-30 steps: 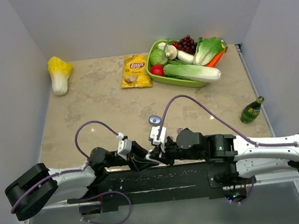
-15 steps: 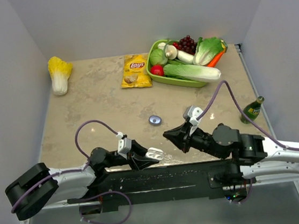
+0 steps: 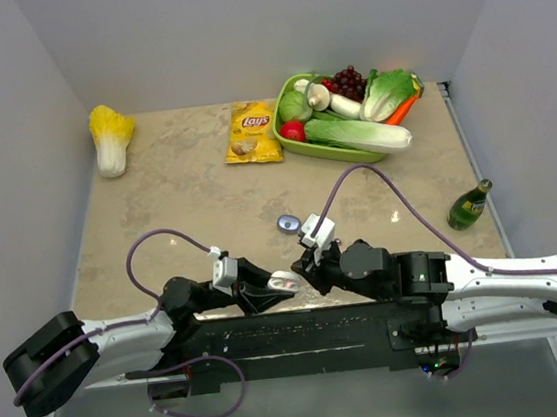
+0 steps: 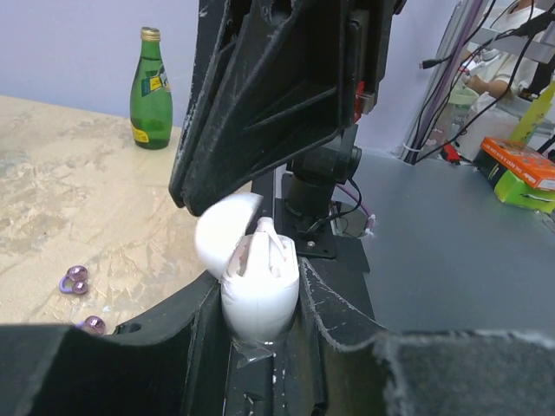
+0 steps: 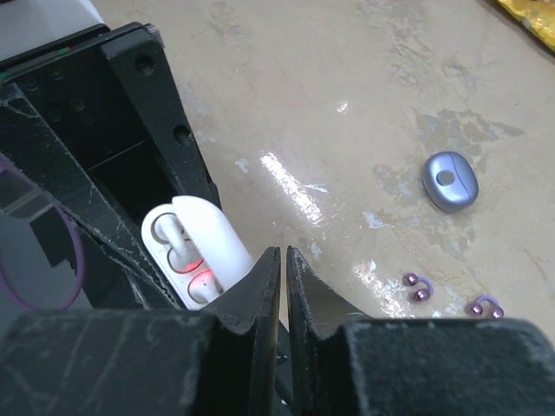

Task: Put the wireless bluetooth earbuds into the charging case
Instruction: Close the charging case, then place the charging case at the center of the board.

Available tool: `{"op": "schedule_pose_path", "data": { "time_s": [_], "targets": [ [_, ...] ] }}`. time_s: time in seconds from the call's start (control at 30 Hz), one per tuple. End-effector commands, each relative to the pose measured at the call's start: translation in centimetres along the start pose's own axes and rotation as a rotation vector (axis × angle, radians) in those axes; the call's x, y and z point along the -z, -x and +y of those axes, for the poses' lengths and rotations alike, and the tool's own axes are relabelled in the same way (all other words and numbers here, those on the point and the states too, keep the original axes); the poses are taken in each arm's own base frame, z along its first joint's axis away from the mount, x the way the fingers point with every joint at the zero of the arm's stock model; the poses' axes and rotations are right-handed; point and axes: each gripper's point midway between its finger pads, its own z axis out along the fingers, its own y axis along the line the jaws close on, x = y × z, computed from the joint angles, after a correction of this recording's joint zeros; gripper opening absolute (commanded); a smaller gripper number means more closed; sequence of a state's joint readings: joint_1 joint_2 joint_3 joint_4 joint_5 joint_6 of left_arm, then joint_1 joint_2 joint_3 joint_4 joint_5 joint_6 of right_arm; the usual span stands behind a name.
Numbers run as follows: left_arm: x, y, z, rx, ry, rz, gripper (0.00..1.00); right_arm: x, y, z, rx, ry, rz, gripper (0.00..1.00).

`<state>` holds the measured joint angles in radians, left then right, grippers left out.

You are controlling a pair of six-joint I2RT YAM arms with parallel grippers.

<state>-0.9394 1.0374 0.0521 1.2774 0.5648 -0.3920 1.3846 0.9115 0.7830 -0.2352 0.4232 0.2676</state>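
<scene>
At the table's near edge, the white case (image 4: 258, 308) is sitting clamped between the left gripper's (image 4: 258, 273) fingers with its lid hanging open. White earbuds (image 4: 263, 250) are standing in its wells, and a red glow is showing inside in the right wrist view. The right gripper (image 5: 284, 277) is hovering just beside the case, its fingers pressed almost together on nothing. Purplish earbuds (image 5: 414, 288) are lying loose on the table (image 5: 303, 78) near a closed blue-grey case (image 5: 449, 180). Farther back, a green basket (image 3: 302, 147) is holding vegetables and grapes. A chips bag (image 3: 253, 131) and cabbage (image 3: 109, 137) are lying apart, and a bottle (image 3: 470, 207) is standing at the right.
</scene>
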Motion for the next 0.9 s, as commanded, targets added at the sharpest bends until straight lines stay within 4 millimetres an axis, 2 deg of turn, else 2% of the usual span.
{"op": "schedule_pose_path", "data": {
  "time_s": [0.0, 0.13, 0.23, 0.27, 0.3, 0.37, 0.4, 0.43, 0.47, 0.5, 0.53, 0.6, 0.63, 0.67, 0.7, 0.73, 0.77, 0.8, 0.87],
  "targets": [
    [0.2, 4.5, -1.4, -0.157, -0.044, -0.191, 0.0, 0.1, 1.7, 2.2, -0.003, 0.11, -0.038, 0.12],
    [0.2, 4.5, -1.3, -0.159, -0.036, -0.193, 0.0, -0.1, 1.3, 3.0, 0.014, 0.151, -0.02, 0.12],
    [0.3, 4.5, -1.1, -0.158, -0.025, -0.195, 0.0, -0.1, 1.4, 2.4, -0.002, 0.115, -0.023, 0.13],
    [0.4, 4.5, -1.0, -0.157, -0.019, -0.196, 0.0, 0.0, 1.6, 1.8, -0.02, 0.083, -0.034, 0.14],
    [0.4, 4.6, -0.7, -0.155, -0.002, -0.203, 0.0, 0.1, 1.7, 0.0, -0.042, -0.015, -0.055, 0.16],
    [0.4, 4.0, 0.5, -0.117, 0.064, -0.181, 0.0, 1.6, 2.9, -2.3, -0.139, -0.114, -0.138, 0.23],
    [0.6, 4.4, 2.5, -0.099, 0.177, -0.2, 0.0, 1.9, 2.5, -4.3, -0.163, -0.211, -0.174, 0.25],
    [0.7, 4.3, 4.1, -0.079, 0.259, -0.196, 0.0, 3.1, 3.3, -5.1, -0.209, -0.22, -0.232, 0.28],
    [0.9, 3.3, 6.0, -0.021, 0.363, -0.16, 0.0, 3.3, 3.2, -5.5, -0.225, -0.232, -0.251, 0.29],
    [2.2, 4.1, 9.0, 0.014, 0.554, -0.211, 0.0, 3.2, 2.5, -5.9, -0.234, -0.243, -0.261, 0.3],
    [3.0, 4.1, 10.6, 0.056, 0.654, -0.226, 0.0, 3.3, 2.3, -6.0, -0.251, -0.247, -0.267, 0.32],
    [3.9, 3.7, 13.5, 0.172, 0.807, -0.222, 0.0, 2.6, 0.9, -6.1, -0.244, -0.264, -0.233, 0.34],
    [5.0, 4.0, 15.4, 0.199, 0.874, -0.231, 0.0, 2.2, 0.3, -6.0, -0.254, -0.268, -0.215, 0.35],
    [5.0, 4.2, 16.6, 0.263, 0.906, -0.227, 0.0, 1.3, -0.9, -5.8, -0.234, -0.283, -0.171, 0.35],
    [5.3, 3.1, 17.9, 0.3, 0.942, -0.189, 0.0, 0.8, -1.5, -5.5, -0.229, -0.277, -0.148, 0.35],
    [6.5, 3.2, 19.7, 0.315, 0.998, -0.189, 0.0, 0.3, -1.9, -5.1, -0.227, -0.269, -0.13, 0.35],
    [6.3, 3.7, 20.6, 0.331, 1.004, -0.196, 0.0, -0.2, -2.5, -4.7, -0.22, -0.254, -0.105, 0.35],
    [7.2, 2.5, 22.2, 0.36, 1.032, -0.16, 0.0, -0.9, -3.0, -4.2, -0.211, -0.247, -0.082, 0.35],
    [7.6, 1.5, 24.3, 0.405, 1.07, -0.129, 0.0, -1.5, -3.6, -3.5, -0.205, -0.218, -0.058, 0.35]
  ]
}}
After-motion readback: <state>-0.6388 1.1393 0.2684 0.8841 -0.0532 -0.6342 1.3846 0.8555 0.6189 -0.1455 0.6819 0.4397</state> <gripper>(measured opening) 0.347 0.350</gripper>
